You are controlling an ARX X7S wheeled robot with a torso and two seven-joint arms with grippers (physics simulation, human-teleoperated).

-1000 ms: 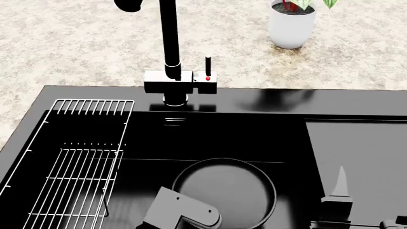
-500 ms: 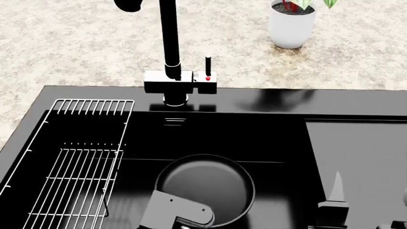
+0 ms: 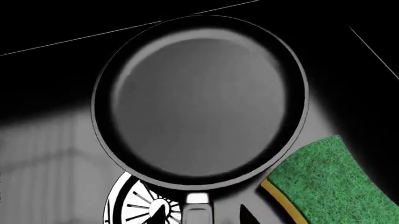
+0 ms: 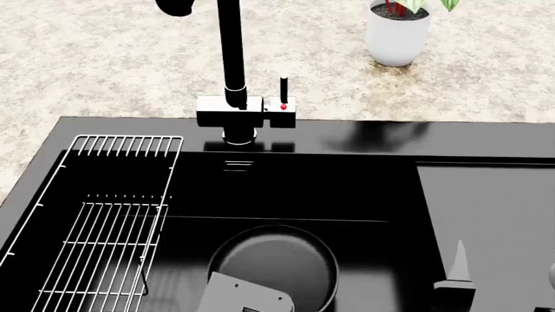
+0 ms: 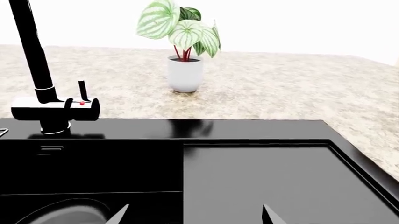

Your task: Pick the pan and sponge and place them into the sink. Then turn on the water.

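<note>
The pan fills the left wrist view and rests in the basin of the black sink; it also shows in the head view. My left gripper is open around the pan's short handle, one fingertip on each side. The pan overlaps the round metal drain and an edge of the green-topped sponge, which lies on the basin floor beside it. My right gripper is open and empty over the flat draining ledge. No water stream shows under the faucet.
The faucet's lever with a red dot stands upright beside the faucet base. A white wire rack spans the basin's left side. A potted plant stands on the speckled counter behind the sink.
My left gripper has carried the pan to the left and a little lower in the basin. My right gripper has drawn back slightly toward the near edge.
</note>
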